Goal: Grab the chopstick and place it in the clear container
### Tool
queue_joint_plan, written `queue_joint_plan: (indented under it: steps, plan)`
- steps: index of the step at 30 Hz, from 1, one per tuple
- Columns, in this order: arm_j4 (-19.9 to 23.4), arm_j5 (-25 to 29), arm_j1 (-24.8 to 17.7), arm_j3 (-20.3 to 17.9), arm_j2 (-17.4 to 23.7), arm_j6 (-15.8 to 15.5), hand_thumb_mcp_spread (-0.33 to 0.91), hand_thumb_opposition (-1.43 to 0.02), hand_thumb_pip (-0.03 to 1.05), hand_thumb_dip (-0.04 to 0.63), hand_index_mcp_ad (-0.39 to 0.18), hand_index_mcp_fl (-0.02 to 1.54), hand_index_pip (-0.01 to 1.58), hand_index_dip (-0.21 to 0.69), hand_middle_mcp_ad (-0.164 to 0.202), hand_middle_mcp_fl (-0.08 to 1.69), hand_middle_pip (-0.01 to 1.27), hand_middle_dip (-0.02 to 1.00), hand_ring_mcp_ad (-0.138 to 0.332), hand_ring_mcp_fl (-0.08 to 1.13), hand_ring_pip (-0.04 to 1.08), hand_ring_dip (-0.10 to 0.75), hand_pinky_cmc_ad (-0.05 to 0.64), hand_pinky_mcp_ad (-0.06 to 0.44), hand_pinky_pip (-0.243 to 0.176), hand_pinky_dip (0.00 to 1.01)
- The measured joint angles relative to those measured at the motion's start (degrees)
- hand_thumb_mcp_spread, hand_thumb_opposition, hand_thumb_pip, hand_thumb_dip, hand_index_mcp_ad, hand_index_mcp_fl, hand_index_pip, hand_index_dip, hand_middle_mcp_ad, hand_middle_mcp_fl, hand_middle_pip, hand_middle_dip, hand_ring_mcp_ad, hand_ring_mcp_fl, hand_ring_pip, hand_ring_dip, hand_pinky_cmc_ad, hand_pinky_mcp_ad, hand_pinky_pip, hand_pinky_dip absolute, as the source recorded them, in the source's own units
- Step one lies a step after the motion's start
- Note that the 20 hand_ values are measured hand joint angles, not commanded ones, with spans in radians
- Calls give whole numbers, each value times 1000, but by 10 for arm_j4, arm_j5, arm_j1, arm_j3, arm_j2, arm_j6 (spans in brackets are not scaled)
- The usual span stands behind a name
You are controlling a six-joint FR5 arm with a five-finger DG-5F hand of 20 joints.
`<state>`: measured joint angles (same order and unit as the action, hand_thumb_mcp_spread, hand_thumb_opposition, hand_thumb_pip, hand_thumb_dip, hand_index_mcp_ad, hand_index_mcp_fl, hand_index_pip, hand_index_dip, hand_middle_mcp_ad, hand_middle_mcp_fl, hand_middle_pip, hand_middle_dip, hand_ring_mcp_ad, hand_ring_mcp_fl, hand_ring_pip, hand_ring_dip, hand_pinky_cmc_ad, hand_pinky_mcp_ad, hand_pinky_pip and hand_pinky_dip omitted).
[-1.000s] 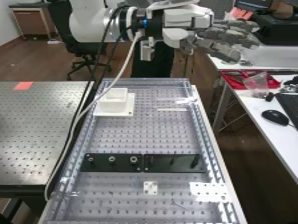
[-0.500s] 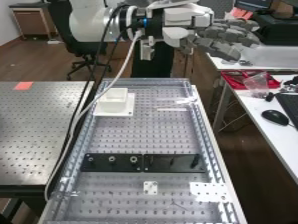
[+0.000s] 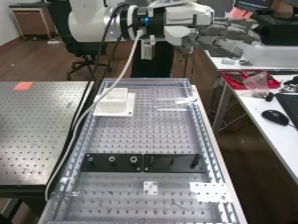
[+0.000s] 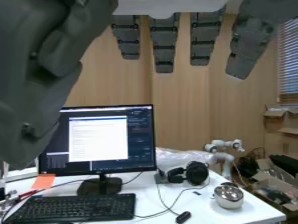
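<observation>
The hand (image 3: 219, 36) is held high past the bench's far end, to the right of the arm's flange, with its fingers extended and nothing between them. Straight fingers of the hand (image 4: 164, 44) hang apart in the wrist view, and the large thumb is beside them. On the far right part of the bench lies a thin pale stick (image 3: 171, 109), probably the chopstick, well below the hand. A whitish square container (image 3: 113, 103) stands on a white plate at the far left. I cannot tell how clear its walls are.
Black plates (image 3: 143, 163) with fittings cross the middle of the perforated bench (image 3: 140, 137). A red tray (image 3: 233, 80) with a plastic bag is on the desk to the right. The wrist view faces a monitor (image 4: 100, 140), a keyboard (image 4: 73, 207) and headphones (image 4: 196, 172).
The hand's fingers have shifted slightly beside the flange while staying extended. The stick and the whitish container have not moved.
</observation>
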<state>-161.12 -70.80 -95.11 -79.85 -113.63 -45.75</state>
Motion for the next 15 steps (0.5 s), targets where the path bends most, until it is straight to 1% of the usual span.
queue_joint_plan:
  steps: [5, 7, 12, 15]
  plan:
    - [2, 9, -2, -2, 1, 3, -134, -894, 770, -30, -40, 52, 87, 26, 115, 70, 152, 298, 202, 23, 105, 155, 431, 363, -110, 288]
    - [2, 8, -1, -2, 1, 7, -134, -894, 770, -30, -49, 52, 87, 26, 112, 70, 152, 298, 202, 23, 105, 155, 431, 363, -110, 291]
    - [3, 4, 1, -4, 2, 11, -136, -894, 766, -30, -37, 52, 87, 26, 113, 70, 152, 298, 204, 23, 105, 155, 431, 360, -106, 302]
    - [2, -8, 3, -7, 4, 23, -136, -894, 766, -30, -40, 52, 87, 26, 115, 70, 152, 298, 209, 23, 105, 155, 431, 363, -106, 302]
